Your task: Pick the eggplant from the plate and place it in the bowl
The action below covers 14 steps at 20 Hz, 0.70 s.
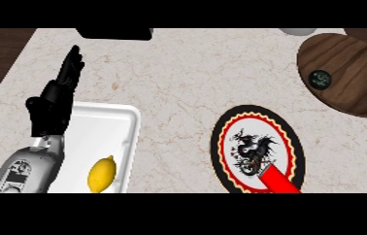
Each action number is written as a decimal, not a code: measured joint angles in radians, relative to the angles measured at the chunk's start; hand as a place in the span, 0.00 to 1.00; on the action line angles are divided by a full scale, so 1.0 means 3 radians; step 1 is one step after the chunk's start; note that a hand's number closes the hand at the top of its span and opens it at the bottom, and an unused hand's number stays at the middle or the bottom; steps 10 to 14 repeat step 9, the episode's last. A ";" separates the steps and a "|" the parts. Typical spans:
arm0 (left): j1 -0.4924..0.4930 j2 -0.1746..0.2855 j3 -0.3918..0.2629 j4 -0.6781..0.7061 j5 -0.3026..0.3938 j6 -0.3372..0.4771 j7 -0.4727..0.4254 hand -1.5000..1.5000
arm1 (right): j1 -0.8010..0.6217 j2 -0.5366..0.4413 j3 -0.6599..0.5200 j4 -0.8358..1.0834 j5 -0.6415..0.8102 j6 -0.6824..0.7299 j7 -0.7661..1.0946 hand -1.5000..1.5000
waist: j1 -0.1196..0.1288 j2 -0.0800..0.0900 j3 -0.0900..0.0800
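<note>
- My left hand [52,108] shows at the view's left edge. Its black fingers are straight and held together, pointing up the counter [179,74], and they hold nothing.
- Its grey forearm [28,168] comes in from the lower left corner.
- Just beside the hand lies a white tray [100,115]. The hand overlaps the tray's left rim.
- A yellow lemon [102,174] sits in the tray near its lower right corner.
- Well to the right is the plate [224,137], which has a black, yellow and red rim and a dark dragon figure at its centre.
- A red shape [278,180] runs from the plate's centre to the lower edge; I cannot tell what it is or whether it is the eggplant.
- At the upper right is a round wooden board [344,69] with a small dark disc [320,78] on it.
</note>
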<state>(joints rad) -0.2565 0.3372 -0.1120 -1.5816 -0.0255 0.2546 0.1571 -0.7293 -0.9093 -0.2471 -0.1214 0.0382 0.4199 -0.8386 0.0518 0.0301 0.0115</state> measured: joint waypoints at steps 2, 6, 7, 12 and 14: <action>-0.0006 0.0008 0.0015 -0.0002 -0.0009 0.0008 0.0012 0.50 | 0.0076 -0.0023 0.0008 -0.0056 -0.0001 0.0056 0.0001 0.00 | -0.0018 -0.0007 0.0001; 0.0021 0.0002 0.0028 0.0010 -0.0024 0.0022 -0.0005 0.50 | 0.0230 -0.0043 0.0016 -0.0167 -0.0015 0.0104 -0.0025 0.00 | -0.0037 -0.0013 0.0002; 0.0042 0.0014 0.0043 0.0008 -0.0010 0.0006 -0.0028 0.50 | 0.0261 -0.0053 0.0009 -0.0187 -0.0027 0.0113 -0.0025 0.00 | -0.0035 -0.0015 0.0002; 0.0046 -0.0018 0.0019 0.0018 -0.0029 0.0023 -0.0028 0.50 | 0.0331 -0.0048 0.0013 -0.0233 -0.0036 0.0121 -0.0036 0.00 | -0.0047 -0.0014 0.0003; 0.0046 -0.0018 0.0019 0.0018 -0.0029 0.0023 -0.0028 0.50 | 0.0331 -0.0048 0.0013 -0.0233 -0.0036 0.0121 -0.0036 0.00 | -0.0047 -0.0014 0.0003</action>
